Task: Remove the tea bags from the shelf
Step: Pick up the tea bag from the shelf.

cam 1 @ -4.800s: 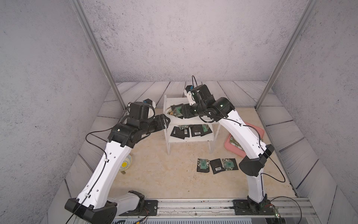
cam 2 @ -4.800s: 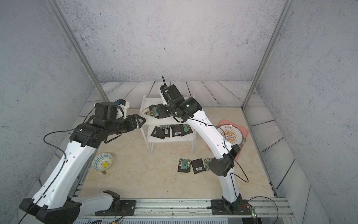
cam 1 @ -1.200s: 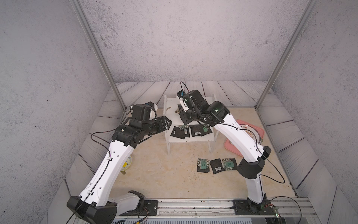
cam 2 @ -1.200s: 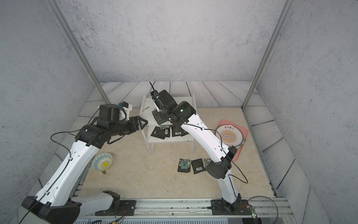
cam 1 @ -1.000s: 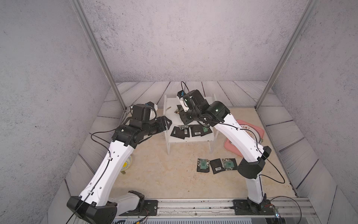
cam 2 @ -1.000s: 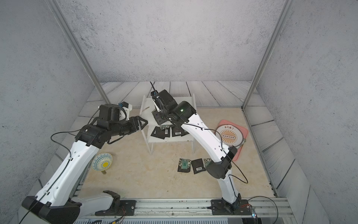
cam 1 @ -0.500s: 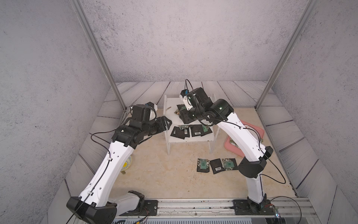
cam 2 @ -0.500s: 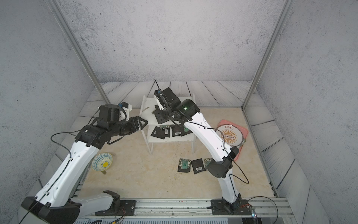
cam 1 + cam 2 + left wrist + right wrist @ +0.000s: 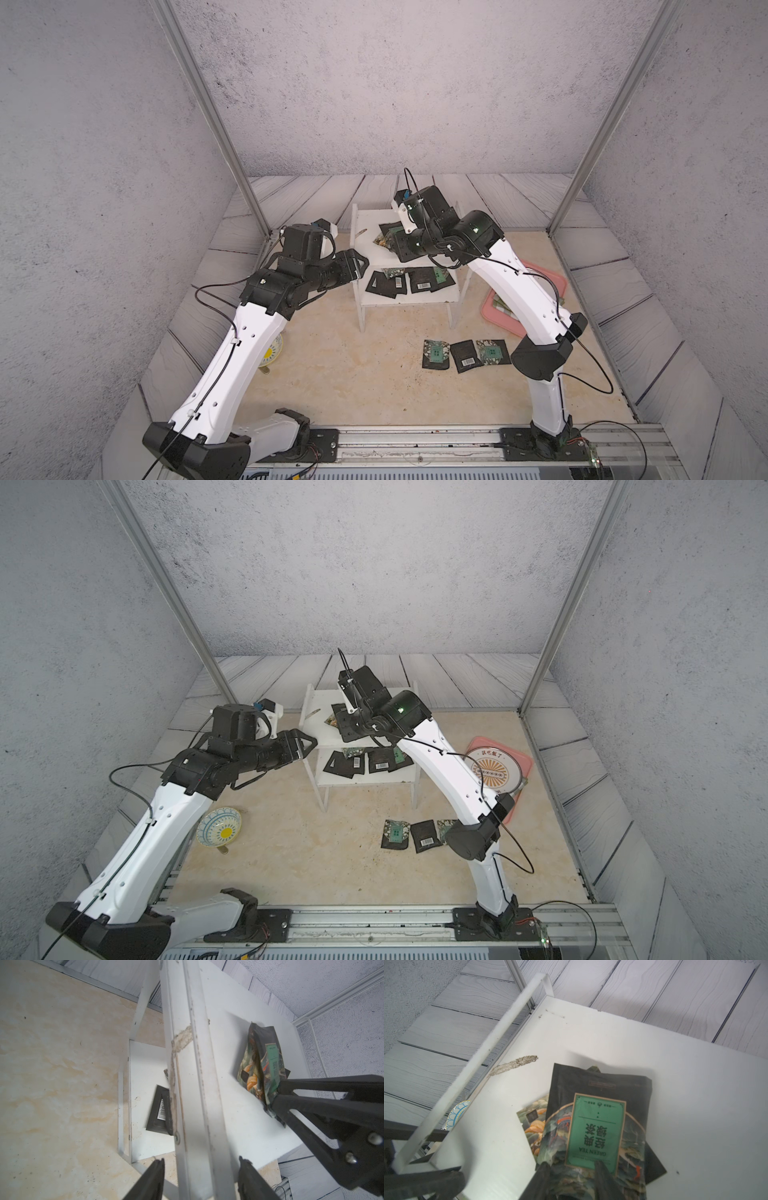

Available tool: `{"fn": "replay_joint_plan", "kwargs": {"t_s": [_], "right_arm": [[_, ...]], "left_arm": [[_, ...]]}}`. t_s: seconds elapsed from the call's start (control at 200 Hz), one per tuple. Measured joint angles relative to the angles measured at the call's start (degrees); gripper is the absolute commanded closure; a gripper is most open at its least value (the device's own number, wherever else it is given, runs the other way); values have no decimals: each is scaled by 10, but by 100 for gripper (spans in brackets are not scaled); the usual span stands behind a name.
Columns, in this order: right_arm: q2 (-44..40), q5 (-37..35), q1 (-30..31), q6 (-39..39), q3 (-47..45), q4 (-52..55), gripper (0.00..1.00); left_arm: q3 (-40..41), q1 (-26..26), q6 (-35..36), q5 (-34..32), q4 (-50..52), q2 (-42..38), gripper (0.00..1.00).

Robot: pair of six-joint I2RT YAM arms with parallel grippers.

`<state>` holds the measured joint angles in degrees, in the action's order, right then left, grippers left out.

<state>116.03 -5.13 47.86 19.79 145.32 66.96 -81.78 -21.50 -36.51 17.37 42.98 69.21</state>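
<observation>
Right wrist view: see right pincer (image 9: 571,1164) pressed onto the near edge of a green-labelled tea bag (image 9: 596,1130) on the top board of the shelf (image 9: 612,1043). Note the label reading "GREEN TEA", with floral print around it. Beneath it, make out at least two more tea bags (image 9: 532,1124), a floral corner poking out on one side and a black corner on the other. Left wrist view: confirm from the side no grip yet, with black fingers (image 9: 311,1103) still part open at the sachet's near edge and the sachet tipped up nearly on edge above the board, not yet clear of the shelf. Find left pincer (image 9: 201,1159) spread, straddling the shelf's side panel and holding nothing; cannot tell whether touching the panel. In both top views, count three sachets (image 9: 467,355) lying flat in a row on the desk (image 9: 332,374), in front of the shelf and apart from it; judge these the finished part. On the lower board, count roughly four or five overlapping sachets (image 9: 424,282), mostly barcode side up, apparently untouched. Tally: three off, none in the grip yet, the top pile and the whole lower board left. Judge task under halfway.
</observation>
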Motion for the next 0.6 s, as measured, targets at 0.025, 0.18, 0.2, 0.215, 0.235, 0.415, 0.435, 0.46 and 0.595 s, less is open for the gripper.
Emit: {"fn": "replay_joint_plan", "kwargs": {"t_s": [0.025, 0.18, 0.2, 0.215, 0.235, 0.415, 0.435, 0.46, 0.595], "right_arm": [[0, 0, 0, -1, 0, -1, 57], [0, -5, 0, -7, -4, -10, 48], [0, -6, 0, -7, -5, -11, 47], [0, -6, 0, -8, -5, -12, 47], [0, -8, 0, -8, -6, -12, 46], [-6, -14, 1, -14, -21, -23, 54], [-7, -16, 1, -16, -25, -26, 54], [-9, -19, 1, -16, -29, -28, 54], [-25, -29, 2, -20, -64, -51, 52]], "left_arm": [[0, 0, 0, 0, 0, 0, 40], [2, 0, -2, 0, -3, -1, 40], [2, 0, -2, 0, -4, -1, 40], [3, 0, -2, 1, -4, -1, 40], [3, 0, -2, 1, -4, -1, 40], [3, 0, -4, 1, -4, -1, 40], [3, 0, -4, 1, -4, -1, 40], [3, 0, -4, 1, -4, -1, 40], [3, 0, -4, 1, -5, -1, 40]]}}
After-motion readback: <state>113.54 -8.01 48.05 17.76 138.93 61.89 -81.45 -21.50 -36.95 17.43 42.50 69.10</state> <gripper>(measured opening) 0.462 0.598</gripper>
